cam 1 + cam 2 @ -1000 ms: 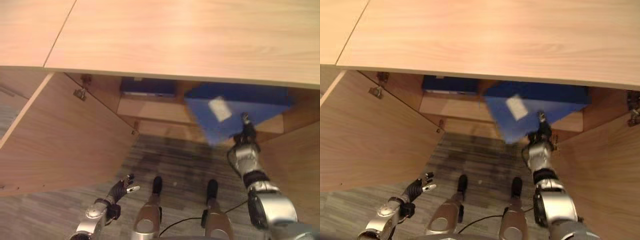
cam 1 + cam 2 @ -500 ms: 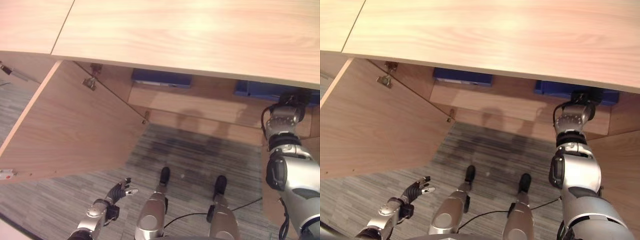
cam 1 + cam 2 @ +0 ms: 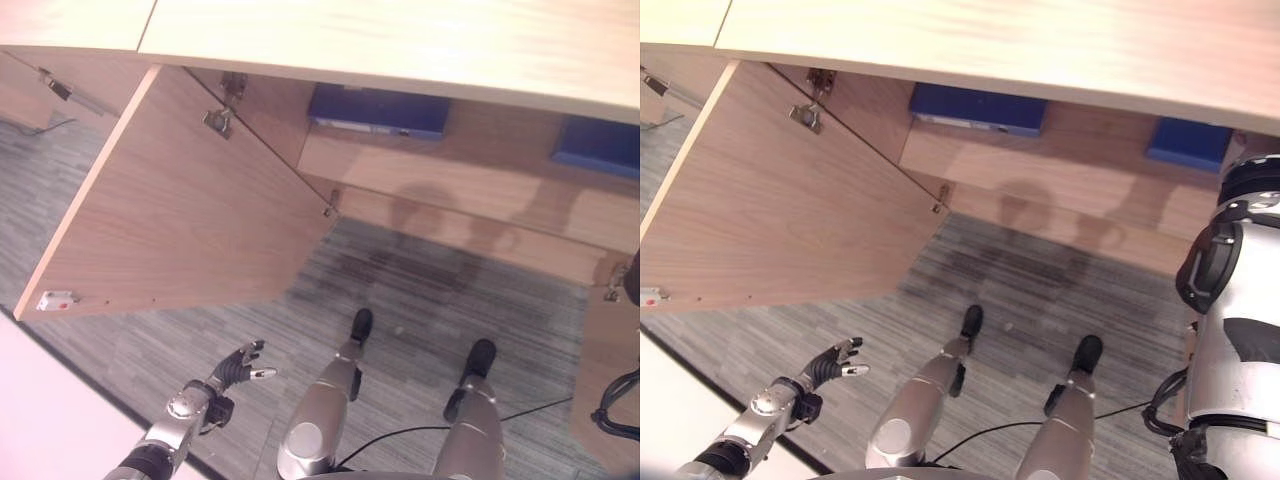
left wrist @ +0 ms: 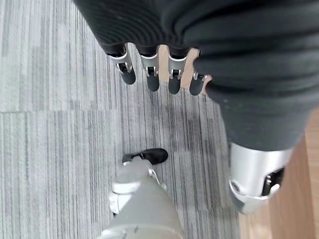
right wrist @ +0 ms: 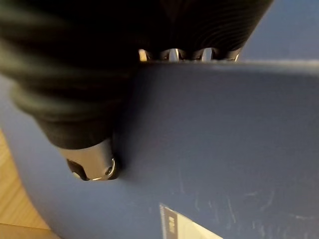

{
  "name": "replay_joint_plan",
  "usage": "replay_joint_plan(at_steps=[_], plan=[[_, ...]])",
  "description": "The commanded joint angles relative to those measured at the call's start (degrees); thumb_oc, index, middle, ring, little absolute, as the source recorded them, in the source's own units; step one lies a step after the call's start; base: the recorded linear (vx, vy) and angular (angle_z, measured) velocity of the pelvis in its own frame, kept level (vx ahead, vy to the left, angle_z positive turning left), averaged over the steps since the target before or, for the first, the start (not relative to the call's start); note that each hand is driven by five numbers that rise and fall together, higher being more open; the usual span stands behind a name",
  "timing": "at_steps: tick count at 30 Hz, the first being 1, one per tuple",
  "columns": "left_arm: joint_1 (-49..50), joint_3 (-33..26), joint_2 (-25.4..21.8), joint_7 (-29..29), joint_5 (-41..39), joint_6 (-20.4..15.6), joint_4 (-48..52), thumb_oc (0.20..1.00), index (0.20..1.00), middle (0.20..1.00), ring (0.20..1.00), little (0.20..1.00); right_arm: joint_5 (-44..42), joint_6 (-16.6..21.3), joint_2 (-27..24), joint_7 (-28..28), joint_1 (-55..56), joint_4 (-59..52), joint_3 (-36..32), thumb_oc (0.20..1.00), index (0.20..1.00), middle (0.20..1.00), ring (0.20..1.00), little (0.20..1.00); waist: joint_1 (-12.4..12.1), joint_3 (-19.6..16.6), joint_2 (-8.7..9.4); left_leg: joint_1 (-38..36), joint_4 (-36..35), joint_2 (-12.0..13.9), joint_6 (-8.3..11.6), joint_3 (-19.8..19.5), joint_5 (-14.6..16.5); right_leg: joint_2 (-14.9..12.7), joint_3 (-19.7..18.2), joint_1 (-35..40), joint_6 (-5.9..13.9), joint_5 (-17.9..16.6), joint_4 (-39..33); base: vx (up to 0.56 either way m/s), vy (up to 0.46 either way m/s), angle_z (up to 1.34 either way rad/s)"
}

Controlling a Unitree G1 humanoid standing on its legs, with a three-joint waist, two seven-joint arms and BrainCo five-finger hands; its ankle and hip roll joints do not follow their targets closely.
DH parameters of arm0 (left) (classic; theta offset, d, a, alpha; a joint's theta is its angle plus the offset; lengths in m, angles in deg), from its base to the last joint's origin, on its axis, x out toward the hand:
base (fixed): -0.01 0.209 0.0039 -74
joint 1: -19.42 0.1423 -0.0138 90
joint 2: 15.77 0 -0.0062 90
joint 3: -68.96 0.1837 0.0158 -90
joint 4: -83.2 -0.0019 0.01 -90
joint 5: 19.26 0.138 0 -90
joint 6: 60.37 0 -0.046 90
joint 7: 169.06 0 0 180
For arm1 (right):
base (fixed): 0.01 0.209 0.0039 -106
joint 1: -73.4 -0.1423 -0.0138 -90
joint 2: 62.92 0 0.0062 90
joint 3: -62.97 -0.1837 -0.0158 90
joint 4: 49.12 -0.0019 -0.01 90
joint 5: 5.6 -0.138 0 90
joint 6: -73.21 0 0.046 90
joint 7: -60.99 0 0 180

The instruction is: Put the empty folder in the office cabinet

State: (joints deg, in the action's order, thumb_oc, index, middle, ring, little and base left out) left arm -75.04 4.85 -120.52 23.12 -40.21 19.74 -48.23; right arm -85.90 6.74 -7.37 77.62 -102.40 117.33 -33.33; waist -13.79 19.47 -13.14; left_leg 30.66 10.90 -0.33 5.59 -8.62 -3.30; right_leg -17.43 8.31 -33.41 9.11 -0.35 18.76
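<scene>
The task looks nearly done, though not finished: the blue folder (image 5: 224, 149) shows right against the right hand (image 5: 89, 167) in the right wrist view, so I judge it is in the cabinet (image 3: 440, 185) but not yet let go. In the head views a blue corner at about 2 o'clock (image 3: 1185, 143) sits on the shelf under the cabinet top; it is probably this folder, though I cannot be sure. Another blue folder (image 3: 378, 108) lies further along the same shelf at about 12 o'clock. The door (image 3: 190, 210) stands swung wide at 10 o'clock. What seems left is to release the folder, draw the arm out and perhaps shut the door. The right thumb lies on the near face of the folder, and the fingers (image 5: 172, 54) go over its upper edge to the far side — it reads as a pinch on the folder. The left hand (image 3: 238, 365) hangs low at 7 o'clock over the carpet (image 3: 420, 290), fingers (image 4: 149, 77) straight and loosely spread, holding nothing and touching nothing.
</scene>
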Motion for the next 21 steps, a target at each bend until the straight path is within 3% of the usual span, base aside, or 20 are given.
replay_joint_plan(at_steps=[1, 11, 19, 21], plan=[[1.4, 2.0, -2.9, 0.1, -0.7, -1.5, -0.5, 1.000, 1.000, 1.000, 1.000, 1.000, 1.9, 3.6, -6.2, 0.6, -2.4, -5.9, 7.9, 0.200, 0.200, 0.200, 0.200, 0.200, -0.4, -4.8, -0.82, 10.1, 6.1, 1.9, 2.80, 0.3, 1.3, -0.3, -3.8, -2.8, 4.03, 12.7, 15.3, 0.01, 0.034, 0.18], [2.6, 2.1, -3.6, -1.0, -5.0, -1.6, 2.8, 1.000, 1.000, 1.000, 1.000, 1.000, 3.8, 5.2, -5.4, 3.2, -4.8, -7.9, 10.5, 0.200, 0.200, 0.200, 0.200, 0.200, -0.3, -5.0, -2.77, 22.0, 18.8, 0.5, 2.03, 0.6, 7.0, -1.5, -8.0, -15.3, 3.57, 18.3, 28.9, 0.05, 0.010, 0.05], [3.2, 2.7, -3.7, -1.8, -5.8, -2.1, 6.0, 1.000, 1.000, 1.000, 1.000, 1.000, 2.8, 7.1, -3.3, 5.0, 1.8, -8.4, 4.8, 0.200, 0.200, 0.200, 0.200, 0.200, 0.5, -4.1, -4.20, 27.9, 26.6, -1.3, 1.00, 1.8, 11.0, -1.6, -10.7, -22.2, 3.55, 21.5, 36.4, 0.04, 0.030, 0.01], [3.0, 2.9, -3.8, -2.2, -5.5, -2.5, 6.6, 1.000, 1.000, 1.000, 1.000, 1.000, 2.7, 7.4, -2.7, 5.9, 3.2, -7.8, 3.5, 0.200, 0.200, 0.200, 0.200, 0.200, 0.8, -3.6, -4.75, 28.7, 26.5, -1.4, 0.91, 1.9, 10.4, -1.6, -10.9, -23.2, 3.47, 20.9, 36.3, 0.00, 0.000, 0.00]])
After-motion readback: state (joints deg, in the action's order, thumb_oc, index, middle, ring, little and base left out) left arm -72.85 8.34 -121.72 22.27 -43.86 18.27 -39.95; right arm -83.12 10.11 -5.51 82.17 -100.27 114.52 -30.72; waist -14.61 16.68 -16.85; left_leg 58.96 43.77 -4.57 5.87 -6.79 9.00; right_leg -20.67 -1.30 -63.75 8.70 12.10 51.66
